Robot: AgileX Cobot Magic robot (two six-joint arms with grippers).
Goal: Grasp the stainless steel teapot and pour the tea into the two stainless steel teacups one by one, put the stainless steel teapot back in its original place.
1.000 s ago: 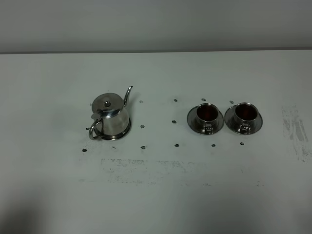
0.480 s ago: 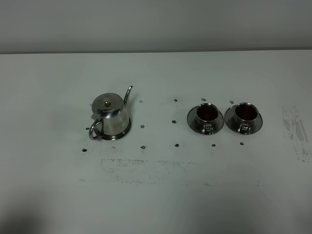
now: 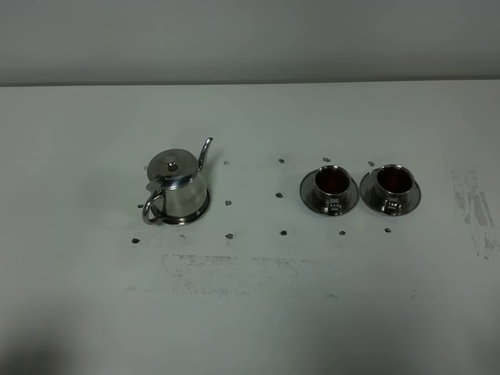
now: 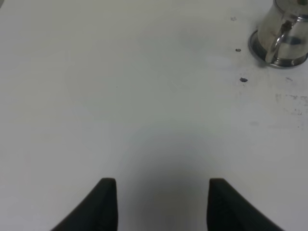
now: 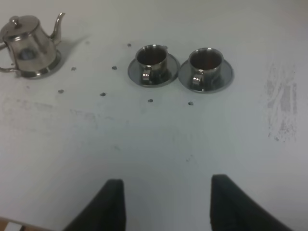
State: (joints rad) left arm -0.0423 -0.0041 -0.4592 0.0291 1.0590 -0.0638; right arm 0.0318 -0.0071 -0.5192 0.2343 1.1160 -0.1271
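- Stainless steel teapot (image 3: 178, 187) sits upright on its flat disc (image 3: 200, 212), toward the tabletop's (image 3: 250, 312) left side, spout toward the far edge.
- Two teacups (image 3: 330, 182) (image 3: 393, 180) on saucers, right of centre, both showing dark tea (image 3: 331, 183).
- Left claw (image 4: 160, 204) spread, empty, well apart from the teapot; right claw (image 5: 166, 204) spread, empty.
- Risk: full cups close together; a stray reach could spill one.

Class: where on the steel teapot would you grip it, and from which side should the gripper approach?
Probably the loop handle of the stainless steel teapot: it juts toward the table's near-left side, opposite the spout, with open table in front. Come from there.
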